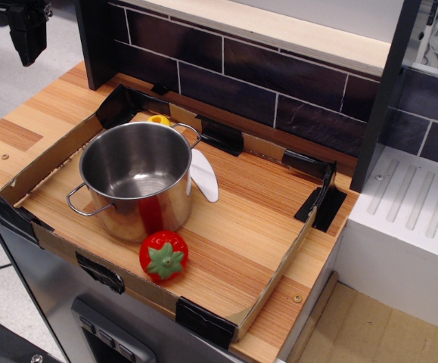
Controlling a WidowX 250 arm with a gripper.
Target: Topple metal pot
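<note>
The metal pot (pixel 137 180) stands upright at the left of the wooden counter, inside a low cardboard border. It is shiny steel, empty, with two thin wire loop handles at the rim. A red toy strawberry (pixel 163 255) with a green leaf top lies just in front of it, touching or nearly touching its wall. My gripper (pixel 28 32) is a dark shape at the top left corner, high above the counter and well left of the pot. Its fingertips are not distinguishable.
A low cardboard wall (pixel 275 283) with black tape corners rings the wooden work area. A white flat piece (pixel 203 175) and a yellow object (pixel 159 119) lie behind the pot. A dark tiled backsplash (pixel 264 83) and a white drainboard (pixel 415 219) bound the back and right.
</note>
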